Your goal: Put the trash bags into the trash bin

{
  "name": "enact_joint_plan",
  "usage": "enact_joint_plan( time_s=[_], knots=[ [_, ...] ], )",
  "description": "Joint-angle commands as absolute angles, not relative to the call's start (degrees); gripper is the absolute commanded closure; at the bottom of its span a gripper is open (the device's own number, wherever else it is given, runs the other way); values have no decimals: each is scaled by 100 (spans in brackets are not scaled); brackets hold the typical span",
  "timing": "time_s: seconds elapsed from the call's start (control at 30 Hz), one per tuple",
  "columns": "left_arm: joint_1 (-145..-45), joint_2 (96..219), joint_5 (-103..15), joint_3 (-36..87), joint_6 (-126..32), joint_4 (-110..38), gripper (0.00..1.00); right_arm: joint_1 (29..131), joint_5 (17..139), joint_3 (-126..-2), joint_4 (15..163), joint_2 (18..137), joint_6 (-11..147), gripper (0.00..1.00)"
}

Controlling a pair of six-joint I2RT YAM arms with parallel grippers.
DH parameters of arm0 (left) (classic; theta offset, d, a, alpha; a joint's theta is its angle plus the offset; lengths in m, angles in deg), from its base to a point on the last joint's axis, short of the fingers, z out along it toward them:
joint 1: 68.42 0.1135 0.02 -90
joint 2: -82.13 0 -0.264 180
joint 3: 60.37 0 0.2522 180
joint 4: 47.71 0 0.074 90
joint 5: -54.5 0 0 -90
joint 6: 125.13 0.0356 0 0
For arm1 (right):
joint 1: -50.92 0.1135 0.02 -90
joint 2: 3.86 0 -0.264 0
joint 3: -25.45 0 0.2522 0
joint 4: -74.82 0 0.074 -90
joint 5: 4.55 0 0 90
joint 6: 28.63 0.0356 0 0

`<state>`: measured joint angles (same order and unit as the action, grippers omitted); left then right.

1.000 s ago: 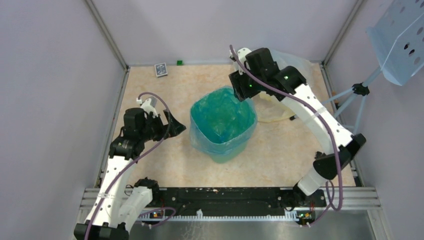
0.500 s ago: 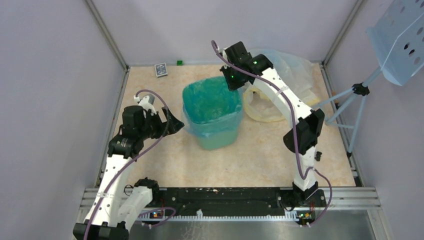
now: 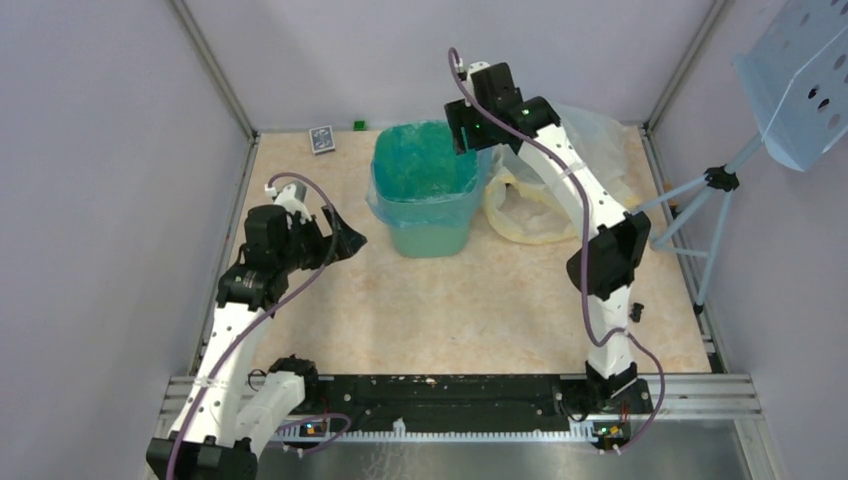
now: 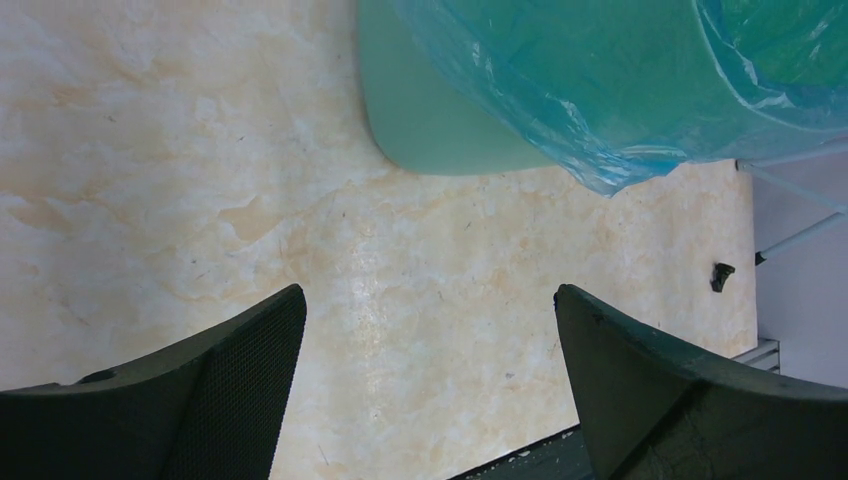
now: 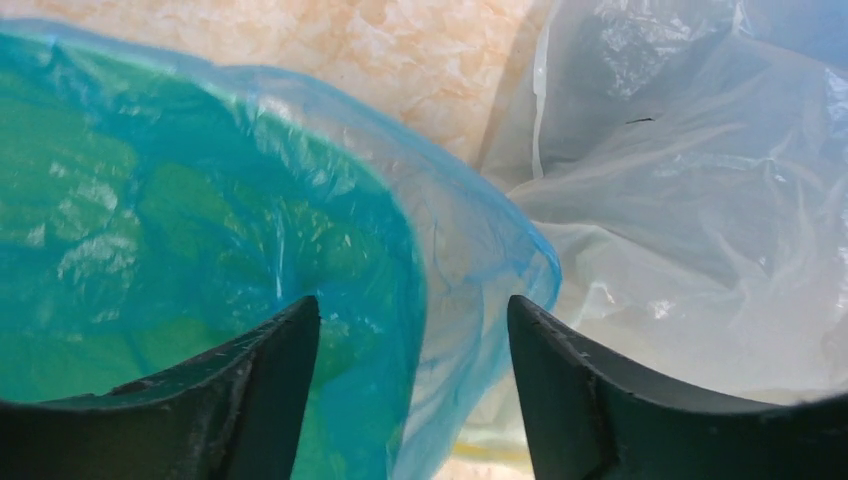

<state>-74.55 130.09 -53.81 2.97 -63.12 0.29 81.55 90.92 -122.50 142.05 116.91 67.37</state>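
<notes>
blue trash bag [image 3: 420, 165] lining mint-green trash bin [image 3: 430, 240]; right gripper [image 5: 412, 310] jaws spread astride bag's rim; left gripper [image 4: 430, 295] jaws spread wide, apart from bin; print on card [image 3: 321, 139] too small to read.

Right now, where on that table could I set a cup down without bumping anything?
The widest bare patch of table is the near half, between the trash bin, the left pincer and the right arm. The back right is crowded: bin, clear bag and right pincer bunch together.

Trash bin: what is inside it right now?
A blue trash bag lines the trash bin, its edge folded out over the rim. The crinkled plastic covers the bin's floor, so anything beneath it cannot be seen.
</notes>
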Motion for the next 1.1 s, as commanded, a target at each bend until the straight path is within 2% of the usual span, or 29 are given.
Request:
enact_joint_plan(
  time_s=[0.0,0.03,0.17,0.47,0.57,0.7,0.8,0.9,0.97,1.07],
  knots=[
    [-7432,12972,-5309,176,-6315,-521,1,8200,8895,-11319,13277,10183,6473,27],
    [-7431,12937,-5310,149,-6246,-594,1,8203,8837,-10912,13097,9873,6466,24],
    [-7431,12563,-5201,-121,-6001,-999,1,8203,9065,-8836,12102,8376,6580,22],
    [-7439,11546,-5645,-1601,-5903,-2916,1,8186,9937,-2874,8507,4748,6531,23],
    [-7439,11575,-5758,-1967,-5937,-3298,1,8177,10606,-1466,7941,3679,6794,20],
    [-7439,11801,-5683,-2212,-6076,-3498,1,8137,11231,-266,7673,2653,6981,16],
    [-7448,11860,-5590,-2590,-6391,-4022,1,8061,11334,225,7305,2335,6927,16],
    [-7448,11832,-5218,-3001,-6359,-4726,1,7914,11490,701,6072,2446,6601,14],
    [-7444,11905,-4736,-3120,-6282,-5004,1,7675,11234,989,4921,2844,6028,16],
    [-7439,12147,-4238,-3291,-6277,-5495,1,7082,11019,1090,3634,3923,6033,17]
  ],
)
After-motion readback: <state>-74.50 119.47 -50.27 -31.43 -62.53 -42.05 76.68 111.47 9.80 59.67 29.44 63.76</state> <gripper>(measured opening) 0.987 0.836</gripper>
